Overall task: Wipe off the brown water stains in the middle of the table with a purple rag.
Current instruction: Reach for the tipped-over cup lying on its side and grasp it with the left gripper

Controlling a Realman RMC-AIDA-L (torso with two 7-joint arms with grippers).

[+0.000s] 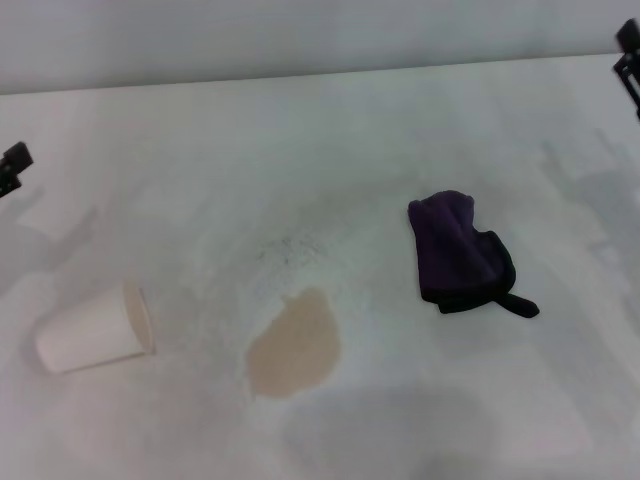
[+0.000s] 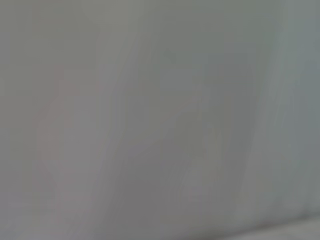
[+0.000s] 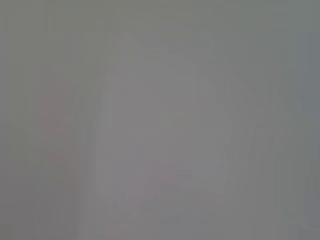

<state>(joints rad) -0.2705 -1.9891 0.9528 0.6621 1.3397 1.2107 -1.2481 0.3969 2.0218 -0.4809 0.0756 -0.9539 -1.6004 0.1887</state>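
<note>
Mid-bench: stain (image 1: 294, 345) untouched, rag (image 1: 458, 254) lying loose beside it; left gripper (image 1: 14, 165) and right gripper (image 1: 628, 55) parked at the edges, fingers open.

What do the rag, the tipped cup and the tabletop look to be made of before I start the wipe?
The purple rag looks like soft, matte cloth: it lies bunched in folds, with black edging. The cup, lying on its side, seems to be thin white paper with a beige inside. The table looks hard, smooth and white, perhaps laminate; the brown water stains sit on it as a flat patch.
</note>
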